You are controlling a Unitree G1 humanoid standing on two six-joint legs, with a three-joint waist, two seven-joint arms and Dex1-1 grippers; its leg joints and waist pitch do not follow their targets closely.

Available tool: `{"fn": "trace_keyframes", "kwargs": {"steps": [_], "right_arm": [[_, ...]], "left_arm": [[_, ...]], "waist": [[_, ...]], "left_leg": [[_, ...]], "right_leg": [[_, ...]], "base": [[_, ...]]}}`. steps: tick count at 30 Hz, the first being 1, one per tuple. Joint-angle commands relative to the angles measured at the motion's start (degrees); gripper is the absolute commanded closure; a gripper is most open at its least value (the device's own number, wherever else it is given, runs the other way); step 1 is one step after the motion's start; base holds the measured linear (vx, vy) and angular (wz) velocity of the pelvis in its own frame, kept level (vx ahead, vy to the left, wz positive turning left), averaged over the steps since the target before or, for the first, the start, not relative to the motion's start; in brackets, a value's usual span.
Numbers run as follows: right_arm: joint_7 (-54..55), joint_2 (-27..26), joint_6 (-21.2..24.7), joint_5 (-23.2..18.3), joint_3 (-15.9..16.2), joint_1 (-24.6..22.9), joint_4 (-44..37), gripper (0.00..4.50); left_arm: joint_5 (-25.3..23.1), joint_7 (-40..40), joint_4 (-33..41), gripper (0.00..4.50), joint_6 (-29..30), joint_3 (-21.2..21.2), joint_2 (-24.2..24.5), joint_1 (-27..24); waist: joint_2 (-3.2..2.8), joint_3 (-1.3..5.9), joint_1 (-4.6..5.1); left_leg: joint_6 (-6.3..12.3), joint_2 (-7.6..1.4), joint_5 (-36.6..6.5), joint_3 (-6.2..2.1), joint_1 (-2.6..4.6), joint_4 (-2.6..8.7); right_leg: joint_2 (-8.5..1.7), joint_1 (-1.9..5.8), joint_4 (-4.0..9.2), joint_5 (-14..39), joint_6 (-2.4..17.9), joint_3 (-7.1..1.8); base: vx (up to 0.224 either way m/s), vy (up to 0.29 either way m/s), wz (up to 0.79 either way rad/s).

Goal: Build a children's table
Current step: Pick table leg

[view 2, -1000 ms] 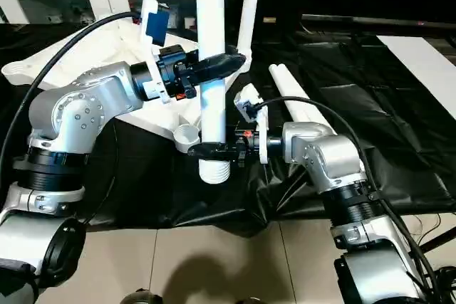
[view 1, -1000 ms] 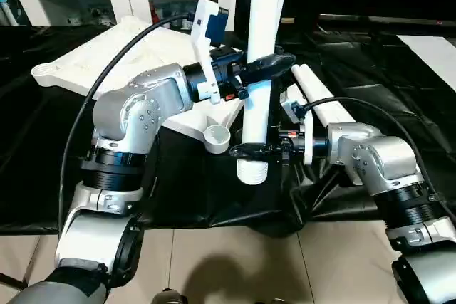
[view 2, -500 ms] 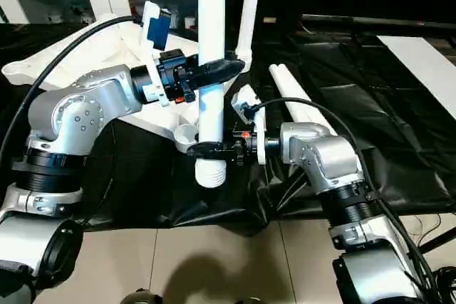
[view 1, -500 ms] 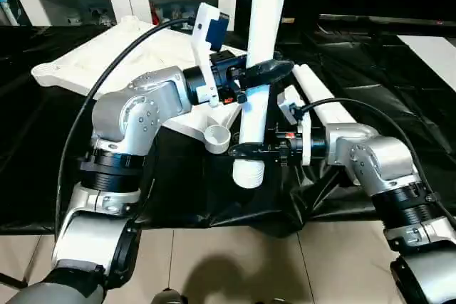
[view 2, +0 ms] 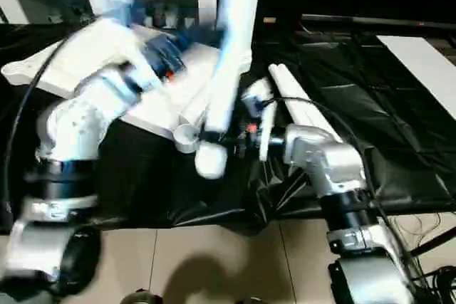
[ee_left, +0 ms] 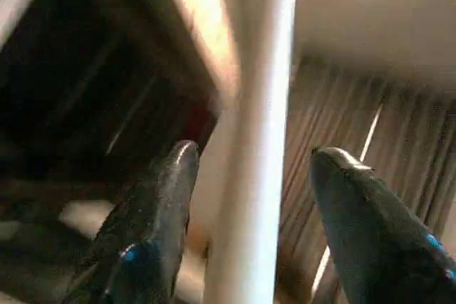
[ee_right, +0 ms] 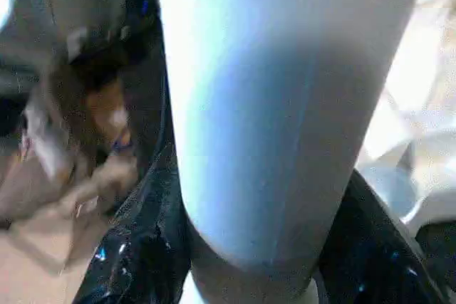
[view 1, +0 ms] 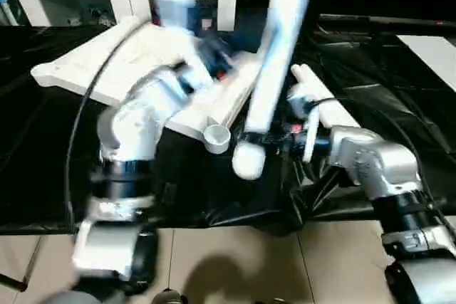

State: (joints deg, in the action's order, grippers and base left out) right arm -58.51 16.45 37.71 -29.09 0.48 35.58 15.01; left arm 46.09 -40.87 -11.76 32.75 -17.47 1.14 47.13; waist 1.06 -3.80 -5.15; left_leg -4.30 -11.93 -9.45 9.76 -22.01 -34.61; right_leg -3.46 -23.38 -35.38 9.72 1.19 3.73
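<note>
Black sheeting [view 1: 399,97] over the bench: fitting a leg to the children's table.

Right gripper [view 2: 214,135] clamps the leg [view 1: 274,69] just above its lower end; left gripper [ee_left: 246,169] stands spread, fingers [ee_left: 167,197] clear of the leg. Leg leans beside the near corner socket [view 1: 216,135] of the upturned table top [view 1: 107,62]; spare legs [view 1: 320,97] lie beyond. Next, judged: lower the leg's end into the socket.

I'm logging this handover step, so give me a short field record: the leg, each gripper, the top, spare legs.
leg: tilted, lower end beside a corner socket
right gripper: clamped on the leg's lower end
left gripper: fingers apart, leg between them untouched
top: upside down on black sheet
spare legs: lying beside the top
</note>
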Motion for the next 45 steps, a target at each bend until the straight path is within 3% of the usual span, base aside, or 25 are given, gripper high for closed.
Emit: {"fn": "trace_keyframes", "kwargs": {"steps": [1, 4, 7, 11, 15, 18, 20, 21, 22, 26, 28, 29, 30, 31, 32, 34, 36, 37, 38, 39, 40, 41, 43, 44, 45], "right_arm": [[4.09, -0.54, -3.21, -0.49, -3.16, -0.59, -2.72, 2.64], [11.23, -2.0, -8.12, 2.61, -5.03, -1.21, -3.39, 2.64], [21.31, -4.83, -21.19, 9.14, -7.43, -3.82, -5.99, 2.64], [33.04, -5.55, -17.09, 16.97, -6.2, -11.85, -13.02, 2.64], [37.17, -10.49, -13.34, 14.67, -7.41, -20.37, -20.48, 2.64], [38.94, -10.83, -15.4, 16.09, -6.15, -26.18, -21.45, 2.64], [40.98, -11.67, -16.17, 16.1, -7.23, -26.71, -21.36, 2.64], [41.94, -11.95, -16.91, 16.74, -7.33, -26.21, -20.36, 2.64], [42.89, -12.06, -17.06, 17.3, -7.28, -25.89, -20.02, 2.64], [43.7, -12.44, -17.82, 19.27, -6.87, -25.96, -18.12, 2.64], [42.77, -12.29, -17.43, 19.71, -5.37, -25.57, -17.96, 2.64], [42.44, -12.33, -17.28, 19.6, -4.94, -25.17, -17.99, 2.64], [42.32, -12.49, -17.2, 19.37, -4.77, -24.69, -17.78, 2.64], [42.33, -12.62, -17.37, 19.26, -4.6, -23.99, -17.3, 2.64], [42.74, -12.49, -16.79, 18.44, -4.49, -22.91, -16.89, 2.64], [42.71, -12.38, -15.82, 17.5, -4.89, -21.98, -16.45, 2.64], [42.75, -12.3, -16.3, 17.14, -5.44, -21.22, -14.75, 2.64], [43.05, -12.26, -16.3, 17.23, -5.62, -20.99, -14.11, 2.64], [43.02, -11.91, -16.72, 18.15, -5.36, -20.72, -13.71, 2.64], [42.72, -11.63, -16.88, 18.75, -5.01, -20.62, -13.69, 2.64], [42.13, -11.25, -16.72, 18.99, -4.65, -20.51, -13.79, 2.64], [41.53, -11.26, -16.67, 18.37, -4.55, -20.55, -13.85, 2.64], [40.96, -11.25, -16.44, 17.99, -4.14, -20.8, -13.53, 2.64], [40.82, -11.1, -16.59, 18.31, -3.52, -21.02, -13.04, 2.64], [40.9, -11.08, -16.68, 18.49, -3.25, -21.07, -12.79, 2.64]], "left_arm": [[2.84, 1.63, 0.05, 1.63, -1.16, -3.3, -0.6, -1.42], [0.54, 6.43, 0.86, 1.63, -3.12, -4.91, -0.28, -2.93], [-16.95, 15.96, 2.8, 1.63, -9.42, -0.28, 6.18, -8.74], [-35.35, 20.93, 7.73, 1.63, -16.09, 9.03, 12.83, -19.02], [-40.63, 25.98, 11.29, 1.63, -21.48, 8.92, 11.33, -25.44], [-40.51, 29.43, 12.85, 1.63, -20.23, 9.98, 9.44, -28.06], [-40.67, 30.21, 11.93, 1.63, -20.1, 10.75, 9.61, -27.41], [-39.65, 28.82, 9.97, 1.63, -21.08, 10.28, 9.89, -26.86], [-39.25, 28.07, 8.75, 1.63, -21.93, 10.09, 10.01, -26.58], [-44.88, 31.98, 6.69, 1.63, -22.51, 11.02, 10.57, -28.92], [-45.04, 31.83, 8.57, 1.63, -22.75, 11.19, 9.88, -30.0], [-45.63, 32.64, 9.07, 1.63, -22.58, 11.2, 9.47, -30.08], [-46.12, 33.58, 8.97, 1.63, -22.78, 11.07, 9.13, -29.92], [-46.02, 34.32, 8.47, 1.63, -22.46, 10.7, 8.72, -29.52], [-46.01, 35.9, 8.14, 1.63, -22.02, 11.01, 8.69, -28.93], [-46.59, 36.85, 7.89, 1.63, -21.4, 11.52, 9.03, -28.25], [-46.71, 37.01, 6.1, 1.63, -20.83, 11.6, 9.57, -27.14], [-46.83, 36.89, 5.4, 1.63, -21.32, 11.68, 9.85, -26.84], [-46.29, 35.86, 4.82, 1.63, -20.72, 11.59, 10.08, -26.31], [-46.06, 35.04, 4.54, 1.63, -20.41, 11.64, 10.31, -25.97], [-46.28, 34.39, 4.22, 1.63, -20.66, 11.98, 10.59, -25.55], [-45.92, 32.84, 3.89, 1.63, -21.09, 12.2, 10.73, -25.45], [-46.49, 31.0, 3.33, 1.63, -22.63, 13.03, 11.45, -25.57], [-46.52, 30.79, 3.09, 1.63, -22.57, 13.27, 11.59, -25.64], [-46.54, 30.77, 3.12, 1.63, -22.15, 13.5, 11.76, -25.62]], "waist": [[-0.51, 5.24, -0.27], [-0.34, 5.07, 0.28], [-0.69, 5.1, 0.57], [-0.65, 4.98, 0.95], [-1.85, 4.85, 0.54], [-2.2, 4.67, -0.55], [-0.68, 4.55, -1.91], [-0.96, 4.41, -1.95], [-0.13, 4.41, -1.59], [-2.74, 4.49, 3.3], [-3.56, 4.35, 4.27], [-4.05, 4.3, 4.53], [-4.48, 4.38, 4.76], [-4.75, 4.23, 4.92], [-4.51, 4.32, 5.04], [-3.78, 4.45, 4.89], [-3.06, 4.62, 3.96], [-1.09, 5.03, 4.03], [0.25, 4.35, 1.13], [0.22, 3.73, 1.13], [0.39, 3.82, 0.9], [-0.14, 4.64, 0.58], [-1.2, 5.53, 1.05], [-2.29, 4.89, 2.36], [-2.42, 4.32, 2.63]], "left_leg": [[2.27, -0.66, -6.26, 0.02, 0.81, 2.99], [1.28, -0.72, -6.91, 0.07, 0.87, 3.15], [0.1, -1.08, -8.64, -0.18, 1.21, 3.48], [-1.01, -1.01, -6.34, -0.17, 1.34, 3.72], [-0.59, -1.04, -10.76, -0.19, 1.33, 4.05], [4.9, -0.3, -11.36, 0.41, 0.54, 2.73], [8.91, -0.67, -8.5, -1.87, -0.94, -2.09], [9.03, -1.04, -7.54, -2.8, -1.99, -2.92], [8.96, -0.79, -6.84, -3.11, -2.57, -3.18], [13.9, -0.09, -12.56, -1.81, 2.77, 4.52], [8.55, -1.35, -18.98, -2.62, 2.63, 5.88], [-7.2, -3.14, -33.57, -4.16, 2.06, 8.45], [-11.58, -4.68, -36.46, -5.59, 2.68, 9.4], [-13.25, -7.66, -38.86, -6.44, 2.59, 11.08], [-9.58, -10.01, -38.77, -7.82, 2.67, 12.04], [-2.53, -11.12, -36.65, -8.64, 3.32, 11.85], [2.87, -7.76, -33.3, -6.39, 2.2, 10.8], [2.96, -2.72, -30.52, -4.16, 1.23, 7.37], [5.29, 3.44, -12.1, -0.91, -0.6, -5.71], [5.39, 3.58, -5.21, -2.38, -1.86, -6.58], [3.27, 4.09, -2.3, -3.46, -5.1, -6.46], [2.48, 2.32, -4.84, -4.29, -3.92, -2.47], [5.29, 0.72, -4.76, -4.63, -1.67, 1.19], [7.58, -0.61, -11.75, -6.72, -2.11, 3.52], [6.64, -0.02, -24.67, -7.95, -2.48, 4.28]], "right_leg": [[-3.58, 4.04, 3.36, 4.7, 13.39, -2.18], [-3.41, 3.76, 3.64, 6.5, 12.04, -2.16], [-3.49, 3.48, 3.91, 9.78, 8.87, -2.14], [-3.08, 3.28, 3.75, 8.84, 6.04, -2.38], [-3.64, 3.13, 4.17, 9.77, 7.54, -2.66], [-7.36, 3.9, 5.87, 14.61, 9.71, -4.73], [-14.44, 5.31, 8.61, 27.19, 8.21, -8.87], [-15.35, 5.52, 8.64, 29.96, 8.4, -9.27], [-15.07, 5.59, 8.64, 31.69, 8.09, -9.13], [-1.59, 1.04, 3.8, 19.06, 6.73, -0.5], [-0.27, 0.81, 2.03, 12.34, 6.01, 0.29], [-0.38, 1.3, 0.62, 3.35, 3.95, 0.11], [-0.1, 1.19, -0.07, 2.38, 3.2, 0.48], [-0.25, 1.16, -1.48, 2.63, 1.14, 1.19], [-0.69, 1.14, -3.73, 4.58, 0.37, 1.4], [-1.64, 0.92, -5.14, 9.73, 0.08, 0.18], [-2.67, 2.66, -3.52, 11.48, 1.27, -1.74], [-4.32, 3.24, 1.12, 13.89, 5.12, -3.76], [-10.93, 2.33, 8.95, 35.07, 3.29, -6.0], [-11.01, 2.4, 9.29, 44.25, -1.11, -7.69], [-9.62, 4.93, 7.18, 49.25, -8.81, -6.12], [-8.63, 5.14, 5.58, 40.48, -7.14, -5.41], [-4.25, 4.28, 4.03, 18.15, -2.3, -2.54], [-5.54, 5.27, 3.12, 16.82, 3.04, -0.09], [-7.13, 6.69, 3.74, 25.64, 5.85, 1.61]], "base": [[0.0, 0.0, 0.0], [0.0, 0.0, 0.0], [0.0, 0.0, 0.0], [0.0, 0.0, 0.0], [0.0, 0.0, 0.0], [0.0, 0.0, 0.0], [-0.021, 0.077, 0.05], [-0.034, 0.118, -0.05], [-0.044, 0.158, -0.1], [-0.054, 0.187, -0.01], [-0.068, 0.194, 0.06], [-0.075, 0.185, 0.08], [-0.089, 0.113, 0.08], [-0.085, 0.025, 0.07], [-0.085, 0.025, 0.07], [-0.099, -0.089, 0.05], [-0.116, -0.13, 0.02], [-0.127, -0.16, -0.06], [-0.127, -0.16, -0.06], [-0.107, -0.164, -0.24], [-0.079, -0.104, -0.32], [-0.079, -0.104, -0.32], [-0.079, -0.043, -0.06], [-0.091, -0.039, 0.02], [-0.072, -0.02, 0.14]]}}
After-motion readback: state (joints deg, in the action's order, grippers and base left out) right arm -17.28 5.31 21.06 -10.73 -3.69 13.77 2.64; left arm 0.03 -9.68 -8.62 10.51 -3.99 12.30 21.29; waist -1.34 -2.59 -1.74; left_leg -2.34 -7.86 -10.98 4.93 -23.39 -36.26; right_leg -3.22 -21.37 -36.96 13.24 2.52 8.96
